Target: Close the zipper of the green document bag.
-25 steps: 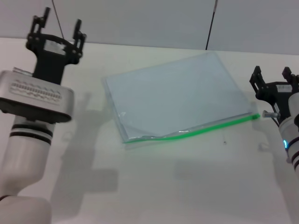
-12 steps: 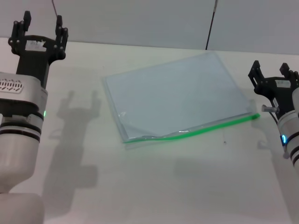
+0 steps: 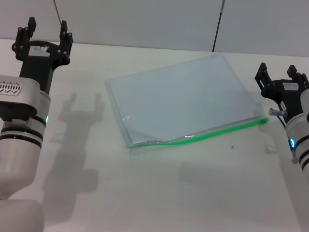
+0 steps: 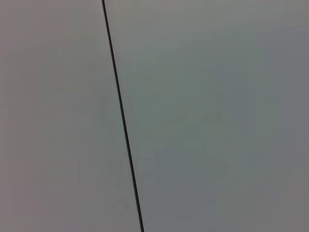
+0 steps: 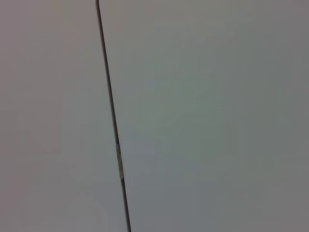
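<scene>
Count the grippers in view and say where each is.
2. The left gripper is raised at the table's far left, clear of the bag. The right gripper hovers at the right, just beyond the zipper's end. Both are open.

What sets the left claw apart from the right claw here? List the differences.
The left claw hangs over the table's far left, well away from the green document bag; the right claw hangs close to the bag's right edge, near the zipper end. The left sits farther back, the right nearer. Both are open, empty, pointing away.
</scene>
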